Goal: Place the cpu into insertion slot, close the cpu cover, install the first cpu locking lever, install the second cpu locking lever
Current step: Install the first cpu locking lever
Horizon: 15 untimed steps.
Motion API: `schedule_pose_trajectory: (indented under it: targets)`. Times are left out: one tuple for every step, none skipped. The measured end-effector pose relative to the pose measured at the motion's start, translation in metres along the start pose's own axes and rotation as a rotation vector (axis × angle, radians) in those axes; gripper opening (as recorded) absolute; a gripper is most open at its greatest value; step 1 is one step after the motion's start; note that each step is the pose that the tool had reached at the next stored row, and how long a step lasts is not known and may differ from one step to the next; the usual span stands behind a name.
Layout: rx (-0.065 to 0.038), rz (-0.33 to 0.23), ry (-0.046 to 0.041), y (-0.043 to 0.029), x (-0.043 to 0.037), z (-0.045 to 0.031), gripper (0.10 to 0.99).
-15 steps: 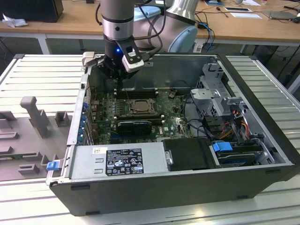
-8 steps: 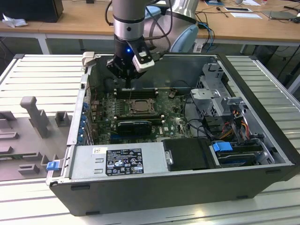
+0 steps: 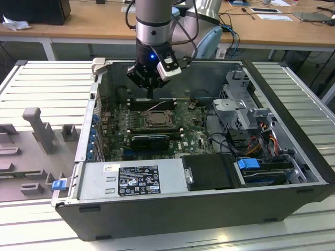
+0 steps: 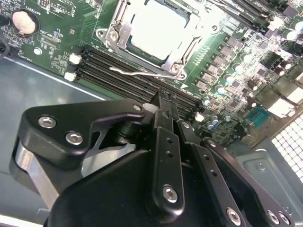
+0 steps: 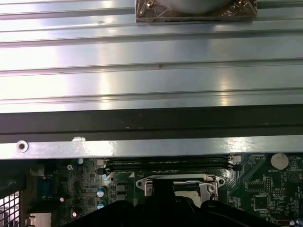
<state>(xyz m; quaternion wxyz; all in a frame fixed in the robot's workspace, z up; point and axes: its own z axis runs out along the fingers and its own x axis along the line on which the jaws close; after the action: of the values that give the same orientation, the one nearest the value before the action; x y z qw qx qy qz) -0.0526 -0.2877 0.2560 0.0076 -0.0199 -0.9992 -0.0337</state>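
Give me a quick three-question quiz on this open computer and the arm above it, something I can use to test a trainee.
1. True or false: the cpu lies in the insertion slot.
2. The end effector hovers closest to: A) the memory slots, B) the power supply, C) the drive cage.
3. Fill in: the cpu cover lies ___ over the chip.
Key: 1 true; 2 A; 3 closed.
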Motion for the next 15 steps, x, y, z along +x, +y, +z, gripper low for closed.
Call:
schedule_pose_trajectory:
  targets:
    - [0.0,0.0,0.0,0.0,-0.0003,0.0,0.106]
    - [0.0,0.0,0.0,0.0,-0.0005,0.0,0.106]
    - [0.0,0.0,0.0,0.0,-0.0008,0.0,0.106]
    - [0.0,0.0,0.0,0.0,-0.0011,0.0,0.106]
    - [0.0,0.0,0.0,0.0001,-0.0014,0.0,0.106]
    - [0.0,0.0,0.0,0.0001,-0.0017,0.0,0.106]
    - [0.0,0.0,0.0,0.0001,-0.0019,0.0,0.106]
    - [0.0,0.0,0.0,0.0001,-0.0022,0.0,0.106]
    - [0.0,0.0,0.0,0.0001,-0.0026,0.0001,0.106]
    - [0.0,0.0,0.0,0.0001,-0.003,0.0001,0.106]
    - [0.0,0.0,0.0,0.0001,-0.0034,0.0001,0.106]
    - [0.0,0.0,0.0,0.0001,-0.0038,0.0001,0.106]
    - [0.0,0.0,0.0,0.0002,-0.0041,0.0001,0.106]
    - [0.0,0.0,0.0,0.0002,-0.0047,0.0001,0.106]
    - [0.0,0.0,0.0,0.0002,-0.0052,0.0001,0.106]
